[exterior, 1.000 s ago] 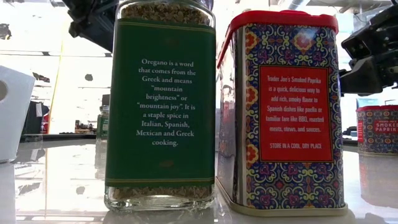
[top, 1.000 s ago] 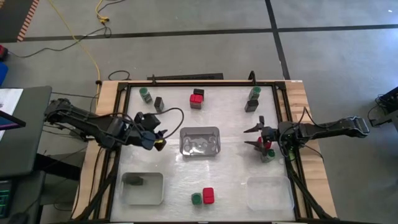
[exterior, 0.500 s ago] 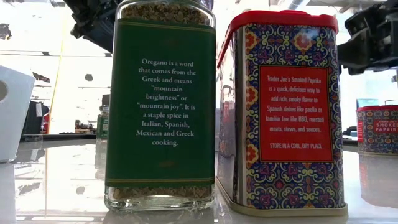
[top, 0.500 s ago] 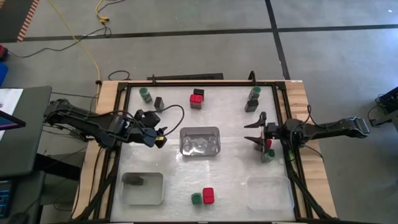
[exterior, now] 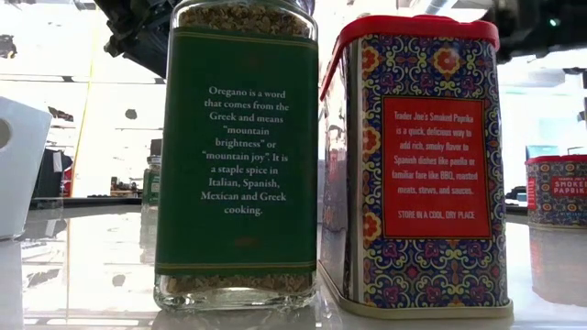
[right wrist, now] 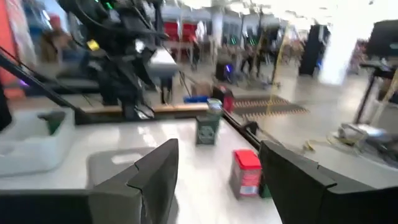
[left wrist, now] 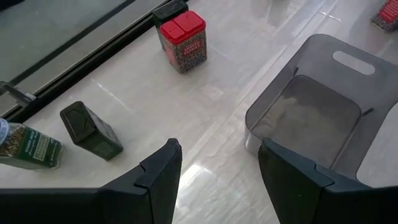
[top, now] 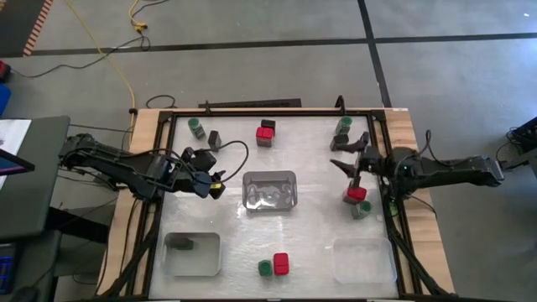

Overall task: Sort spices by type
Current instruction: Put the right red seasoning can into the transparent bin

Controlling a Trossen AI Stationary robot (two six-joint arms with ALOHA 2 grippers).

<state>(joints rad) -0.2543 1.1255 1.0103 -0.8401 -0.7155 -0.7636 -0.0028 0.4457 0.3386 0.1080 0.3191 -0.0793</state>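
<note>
Spices stand in small groups on the white table. At the far edge are a green-lidded jar [top: 195, 126], a dark box [top: 214, 138], a red-topped tin [top: 266, 132], and a jar with a dark box [top: 341, 132]. A red tin [top: 356, 195] and a jar [top: 363, 208] stand on the right. At the near edge are a jar [top: 265, 268] and a tin [top: 281, 263], which loom large in the low view as the oregano jar [exterior: 236, 156] and paprika tin [exterior: 417, 165]. My left gripper [top: 214, 186] [left wrist: 217, 168] is open, left of the centre tray. My right gripper [top: 348, 155] [right wrist: 217, 180] is open and raised between the two right-hand groups.
A grey tray [top: 270, 191] [left wrist: 329, 124] sits mid-table. A near-left tray [top: 193, 253] holds one dark box [top: 183, 244], and a clear tray [top: 363, 260] sits near right. A raised dark frame [top: 379, 134] borders the table. Bare tabletop lies between the groups.
My right gripper, open the whole time, has moved away from the red tin and jar on the right. It has gone toward the table's far edge and upward, to the low view's top right edge. The tin stands where it was.
</note>
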